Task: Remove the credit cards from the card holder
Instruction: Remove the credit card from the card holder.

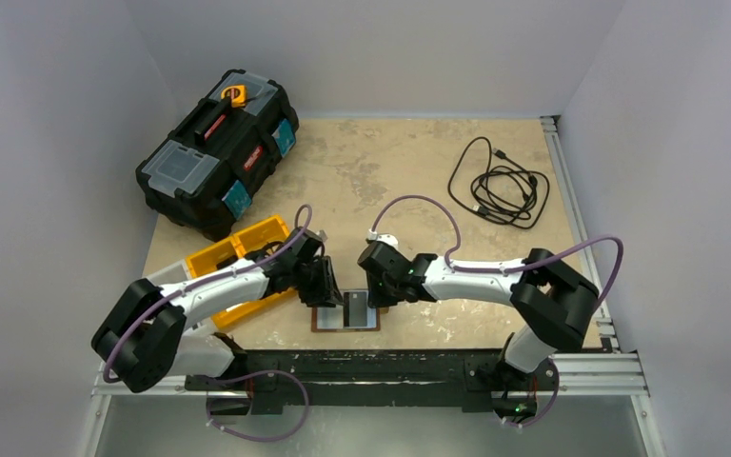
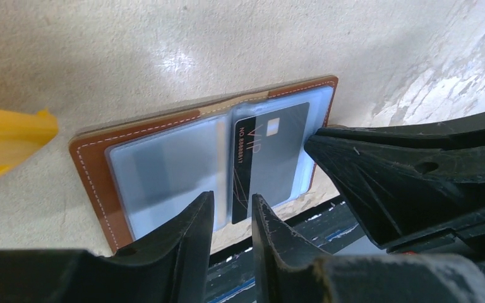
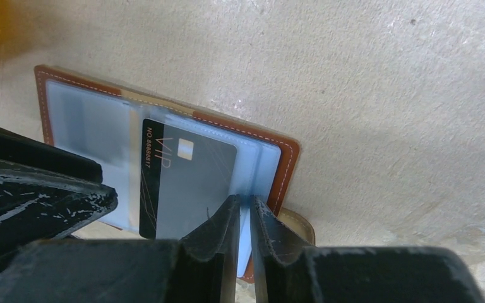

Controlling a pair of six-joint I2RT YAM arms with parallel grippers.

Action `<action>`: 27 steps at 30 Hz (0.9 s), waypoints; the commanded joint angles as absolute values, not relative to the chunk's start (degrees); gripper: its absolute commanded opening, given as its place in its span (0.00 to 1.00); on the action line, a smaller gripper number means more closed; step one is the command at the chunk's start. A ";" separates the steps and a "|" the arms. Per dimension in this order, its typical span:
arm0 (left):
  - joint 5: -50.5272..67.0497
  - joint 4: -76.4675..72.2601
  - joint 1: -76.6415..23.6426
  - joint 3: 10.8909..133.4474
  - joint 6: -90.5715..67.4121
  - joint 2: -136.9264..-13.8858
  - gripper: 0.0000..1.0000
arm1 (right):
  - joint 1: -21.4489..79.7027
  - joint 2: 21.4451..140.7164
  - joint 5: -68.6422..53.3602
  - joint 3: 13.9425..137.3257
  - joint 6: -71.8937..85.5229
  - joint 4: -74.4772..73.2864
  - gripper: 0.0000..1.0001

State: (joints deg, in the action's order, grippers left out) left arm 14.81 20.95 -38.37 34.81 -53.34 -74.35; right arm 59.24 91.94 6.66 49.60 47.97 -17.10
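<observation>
Open card holder point(image 2: 91, 164) lying flat at the middle of the near edge of the table point(image 1: 390, 162), its opened length parallel to that edge and both arms converging on it.

Its one visible card point(image 2: 268, 158) — dark, printed "VIP" — sat in the right-hand half against the fold, long axis running from near edge to far edge.

The left gripper point(image 2: 232, 199) came down at the near end of the fold. Its jaws stood a narrow gap apart, astride the card's near left corner. Whether they bore on anything could not be told.

The right gripper point(image 3: 245, 202) stood just beside the card's right long edge. Its jaws were all but pressed together, with a strip of the clear sleeve point(image 3: 262, 170) between them.

Judged from this, the left arm lay nearer the card's free end, and withdrawal would have to follow the card's short axis while the right held the sleeve down.

The holder showed a brown leather border with pale stitching, cloudy grey-blue plastic pockets and a tab protruding about midway along its right edge. The left half appeared empty, though the plastic was too hazy to be sure.
</observation>
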 commanded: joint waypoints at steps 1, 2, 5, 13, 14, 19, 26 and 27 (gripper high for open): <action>16.66 17.26 -38.15 34.37 -52.05 -75.66 0.27 | 59.37 93.35 8.20 49.96 47.47 -16.05 0.11; 16.71 16.99 -38.17 34.37 -52.01 -75.96 0.27 | 59.34 93.65 8.34 49.88 47.47 -16.20 0.11; 17.26 15.91 -38.14 34.11 -52.01 -76.97 0.27 | 59.34 94.26 8.57 49.67 47.41 -16.58 0.10; 18.98 12.77 -38.14 33.25 -52.30 -79.92 0.27 | 59.33 94.95 7.63 48.53 47.37 -15.74 0.08; 19.29 12.48 -38.14 33.20 -52.37 -80.17 0.27 | 59.32 95.05 7.52 48.52 47.37 -15.71 0.08; 20.48 10.49 -38.19 32.51 -53.05 -81.20 0.26 | 59.33 95.71 6.82 48.78 47.20 -15.35 0.07; 20.96 9.90 -38.12 32.16 -54.50 -80.15 0.16 | 59.37 96.17 6.83 48.66 47.20 -15.62 0.07; 21.00 10.14 -38.13 32.18 -54.49 -79.77 0.13 | 59.33 96.16 6.29 48.34 47.57 -15.52 0.06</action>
